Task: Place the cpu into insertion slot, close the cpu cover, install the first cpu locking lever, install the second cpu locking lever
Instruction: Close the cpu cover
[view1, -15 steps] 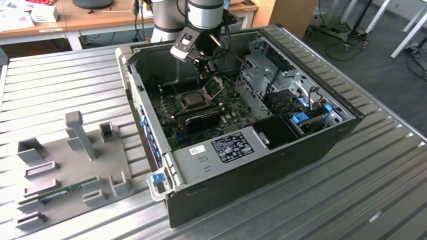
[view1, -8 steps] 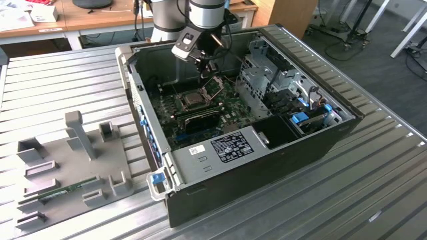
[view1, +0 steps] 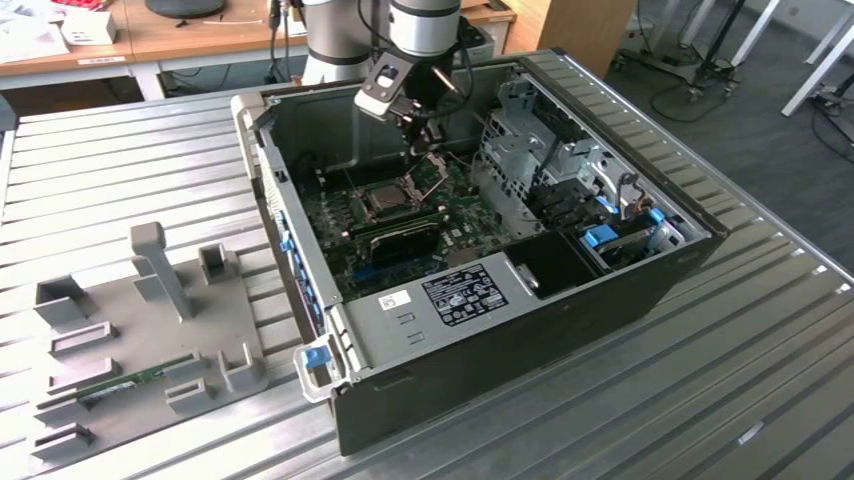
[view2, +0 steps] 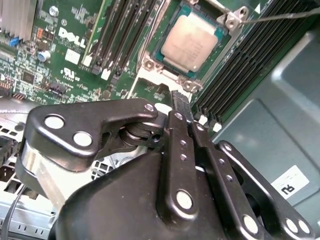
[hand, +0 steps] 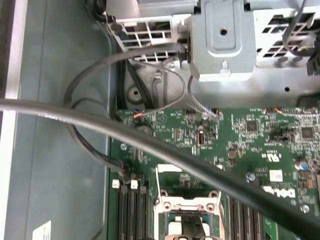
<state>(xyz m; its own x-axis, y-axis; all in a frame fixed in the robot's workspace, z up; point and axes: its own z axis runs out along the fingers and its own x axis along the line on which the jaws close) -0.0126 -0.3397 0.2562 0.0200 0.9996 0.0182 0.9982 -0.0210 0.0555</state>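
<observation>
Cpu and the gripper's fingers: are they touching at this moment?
Apart. In the second wrist view the shut fingers end short of the cpu, with the metal rim of the insertion slot showing between them.

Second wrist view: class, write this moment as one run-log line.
cpu: face up, seated in slot | gripper: shut, tip beside slot's edge

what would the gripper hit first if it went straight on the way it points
Probably the silvery rim of the insertion slot, on the side nearest the gripper; the cpu sits just beyond. Depth is unclear in the second wrist view.
</observation>
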